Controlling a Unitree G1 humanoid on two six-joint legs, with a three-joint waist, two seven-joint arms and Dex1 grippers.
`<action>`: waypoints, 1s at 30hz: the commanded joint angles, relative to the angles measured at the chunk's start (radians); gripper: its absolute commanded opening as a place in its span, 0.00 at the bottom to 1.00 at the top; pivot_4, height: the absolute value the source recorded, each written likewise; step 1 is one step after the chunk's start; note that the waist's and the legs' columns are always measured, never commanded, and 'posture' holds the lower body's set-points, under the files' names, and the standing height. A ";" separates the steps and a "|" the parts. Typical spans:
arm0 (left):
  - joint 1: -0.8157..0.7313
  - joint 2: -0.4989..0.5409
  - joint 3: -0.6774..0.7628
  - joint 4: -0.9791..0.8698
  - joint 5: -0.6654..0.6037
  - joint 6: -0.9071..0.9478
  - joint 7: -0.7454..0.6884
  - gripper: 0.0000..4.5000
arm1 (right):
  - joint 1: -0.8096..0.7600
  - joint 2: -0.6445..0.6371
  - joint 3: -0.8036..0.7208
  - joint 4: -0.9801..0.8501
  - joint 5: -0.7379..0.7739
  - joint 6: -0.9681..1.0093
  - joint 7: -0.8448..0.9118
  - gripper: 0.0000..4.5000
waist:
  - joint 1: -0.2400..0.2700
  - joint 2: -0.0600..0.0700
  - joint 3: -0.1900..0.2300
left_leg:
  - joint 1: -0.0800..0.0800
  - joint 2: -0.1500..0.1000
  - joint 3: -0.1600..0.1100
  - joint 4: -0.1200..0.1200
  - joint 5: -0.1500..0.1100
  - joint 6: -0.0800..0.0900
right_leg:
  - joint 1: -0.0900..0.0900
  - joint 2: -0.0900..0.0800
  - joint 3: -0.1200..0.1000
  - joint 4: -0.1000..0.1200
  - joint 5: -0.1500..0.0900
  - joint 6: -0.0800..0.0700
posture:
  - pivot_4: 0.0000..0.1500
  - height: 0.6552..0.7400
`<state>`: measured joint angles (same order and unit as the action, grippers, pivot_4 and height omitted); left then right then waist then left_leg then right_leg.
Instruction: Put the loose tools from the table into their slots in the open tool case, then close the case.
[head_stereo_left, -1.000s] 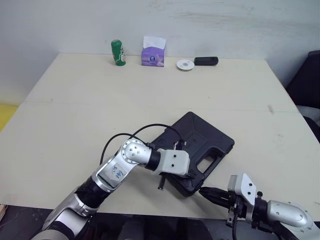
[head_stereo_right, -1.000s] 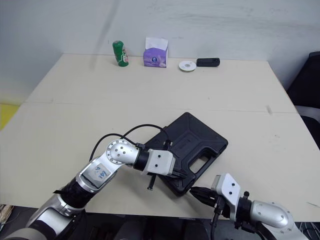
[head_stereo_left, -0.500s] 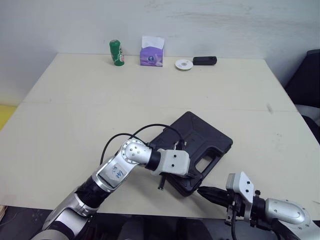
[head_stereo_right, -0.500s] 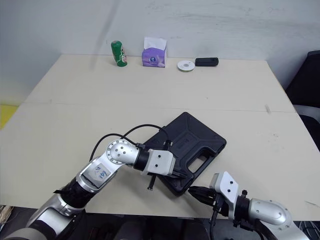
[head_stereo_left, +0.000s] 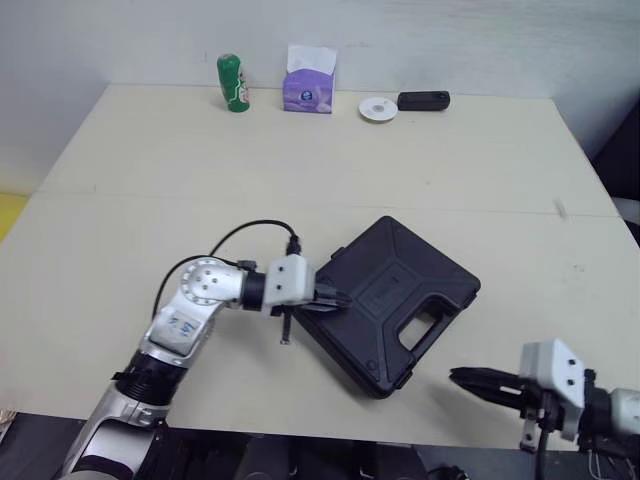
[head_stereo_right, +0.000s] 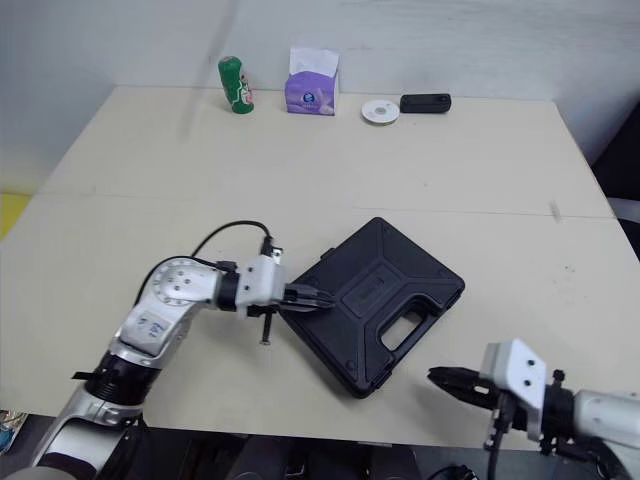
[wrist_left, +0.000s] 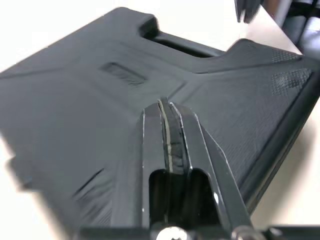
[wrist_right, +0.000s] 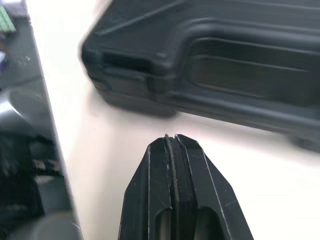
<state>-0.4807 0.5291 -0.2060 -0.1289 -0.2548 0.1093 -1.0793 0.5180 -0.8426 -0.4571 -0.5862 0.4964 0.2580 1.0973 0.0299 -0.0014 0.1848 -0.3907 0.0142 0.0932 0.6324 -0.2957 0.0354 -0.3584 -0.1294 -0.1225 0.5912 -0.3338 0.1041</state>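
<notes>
The black tool case (head_stereo_left: 400, 300) lies closed on the table, handle toward the front edge. My left gripper (head_stereo_left: 335, 302) is shut with nothing in it, its tips moving at the case's left side, just above the lid (wrist_left: 100, 110) in the left wrist view. My right gripper (head_stereo_left: 462, 378) is shut and empty, hovering near the table's front edge a little to the right of the case's front corner (wrist_right: 125, 75). No loose tools lie on the table.
At the table's back edge stand a green can (head_stereo_left: 231, 82), a purple tissue box (head_stereo_left: 308, 80), a small white disc (head_stereo_left: 378, 108) and a black device (head_stereo_left: 423, 100). The cream table (head_stereo_left: 150, 210) has free room to the left and right of the case.
The left arm has drawn back to the left, its gripper now at the case's left edge. The right gripper has pulled away to the right of the case's front corner. The camera has shifted.
</notes>
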 joint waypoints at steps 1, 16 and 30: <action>0.023 0.038 0.126 -0.011 -0.091 0.049 0.016 0.07 | -0.026 -0.032 -0.099 0.093 -0.005 -0.060 0.053 0.01 | 0.000 -0.002 0.003 | 0.000 -0.001 0.000 0.001 0.000 0.001 | 0.001 0.000 -0.001 0.000 0.000 0.001 | 1.00 1.00; 0.474 0.314 0.537 0.045 -0.095 0.067 0.049 1.00 | -0.293 -0.174 -0.199 0.626 -0.105 -0.309 0.157 0.99 | -0.006 -0.004 0.020 | 0.001 -0.001 0.001 0.001 0.001 0.000 | -0.001 -0.003 0.002 0.000 0.002 0.003 | 1.00 1.00; 0.513 0.384 0.660 0.276 -0.032 -0.028 0.111 1.00 | -0.564 -0.271 -0.121 1.067 -0.210 -0.580 0.112 0.99 | -0.016 -0.002 0.021 | 0.002 -0.001 0.003 0.001 -0.001 -0.006 | -0.004 -0.004 0.004 0.005 0.003 0.002 | 1.00 1.00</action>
<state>0.0348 0.8891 0.4344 0.1447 -0.2928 0.0996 -0.9749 -0.0290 -1.0917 -0.5823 0.4624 0.2891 -0.2994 1.2199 0.0134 -0.0034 0.2057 -0.3889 0.0135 0.0968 0.6336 -0.2941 0.0330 -0.3627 -0.1335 -0.1184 0.5968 -0.3310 0.1057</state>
